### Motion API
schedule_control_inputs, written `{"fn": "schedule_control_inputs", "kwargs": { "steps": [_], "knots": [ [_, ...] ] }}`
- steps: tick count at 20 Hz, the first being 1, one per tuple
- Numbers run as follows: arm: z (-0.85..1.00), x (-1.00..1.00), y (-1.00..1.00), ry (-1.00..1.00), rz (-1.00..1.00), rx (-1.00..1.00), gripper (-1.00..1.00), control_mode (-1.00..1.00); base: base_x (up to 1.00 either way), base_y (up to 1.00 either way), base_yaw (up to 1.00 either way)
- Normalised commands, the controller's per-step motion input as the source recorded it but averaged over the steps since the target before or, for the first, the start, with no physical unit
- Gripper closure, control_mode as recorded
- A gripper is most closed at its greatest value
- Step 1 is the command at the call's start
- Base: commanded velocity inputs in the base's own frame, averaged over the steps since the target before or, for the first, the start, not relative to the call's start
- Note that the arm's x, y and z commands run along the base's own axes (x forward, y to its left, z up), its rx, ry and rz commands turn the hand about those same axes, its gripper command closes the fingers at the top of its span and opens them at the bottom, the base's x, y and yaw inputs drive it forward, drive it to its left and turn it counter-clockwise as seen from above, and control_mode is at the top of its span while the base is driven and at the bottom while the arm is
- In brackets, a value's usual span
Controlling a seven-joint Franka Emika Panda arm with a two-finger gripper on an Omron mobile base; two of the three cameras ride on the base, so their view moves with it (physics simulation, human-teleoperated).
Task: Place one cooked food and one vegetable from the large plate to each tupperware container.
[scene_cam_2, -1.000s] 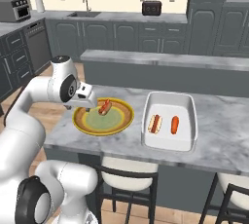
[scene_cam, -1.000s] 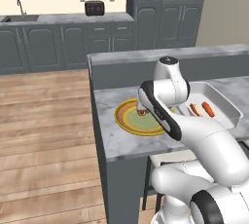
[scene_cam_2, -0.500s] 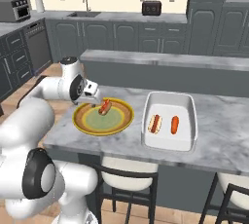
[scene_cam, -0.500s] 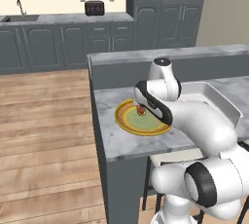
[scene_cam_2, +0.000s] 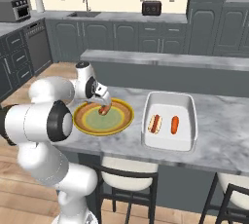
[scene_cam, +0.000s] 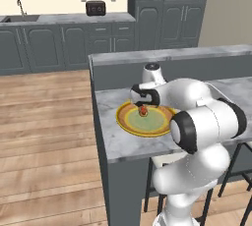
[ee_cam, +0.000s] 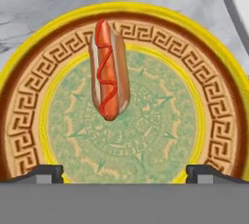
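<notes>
From the left base camera, you see your arm rise at the lower right, fold over itself and reach back to the left, so the wrist hangs low over the large plate (scene_cam: 129, 122) on the marble counter (scene_cam: 110, 139). Your gripper (scene_cam: 143, 108) points down at a hot dog (scene_cam: 143, 111) lying near the middle of the plate. The wrist covers most of the fingers, so you cannot judge their gap from this side. Your elbow and forearm hide the right end of the counter.

Across in the right base camera, your arm comes up from the lower left and bends right, with the gripper (scene_cam_2: 103, 105) just over the hot dog (scene_cam_2: 103, 110) on the plate (scene_cam_2: 124, 118). The fingers are too small to make out against the bun. Well to the right of the plate sits the white tupperware container (scene_cam_2: 185, 131), holding another hot dog (scene_cam_2: 154, 123) and, beside it, a slim orange-red piece (scene_cam_2: 174, 124) whose kind you cannot tell.

Down the hand camera, your two dark fingertips (ee_cam: 43, 171) stand spread wide at the bottom corners, with nothing between them. The hot dog (ee_cam: 109, 76) lies ahead on the plate (ee_cam: 20, 135), bun open and a red squiggle of sauce along the sausage, apart from both tips. The plate's lower part is cut off, and a corner of the white container (ee_cam: 237, 4) shows at the top right.
</notes>
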Motion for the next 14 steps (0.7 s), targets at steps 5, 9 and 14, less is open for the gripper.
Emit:
{"fn": "schedule_control_inputs", "kwargs": {
  "steps": [5, 9, 14],
  "knots": [
    [0.00, 0.71, -0.07, 0.10, -0.02, 0.00, -1.00, -1.00, 0.00, 0.00, 0.00],
    [-0.10, 0.57, 0.00, 0.04, 0.00, 0.00, -1.00, -1.00, 0.00, 0.00, 0.00],
    [-0.40, 0.14, 0.00, 0.03, 0.00, 0.00, -1.00, -1.00, 0.00, 0.00, 0.00]
  ]
}}
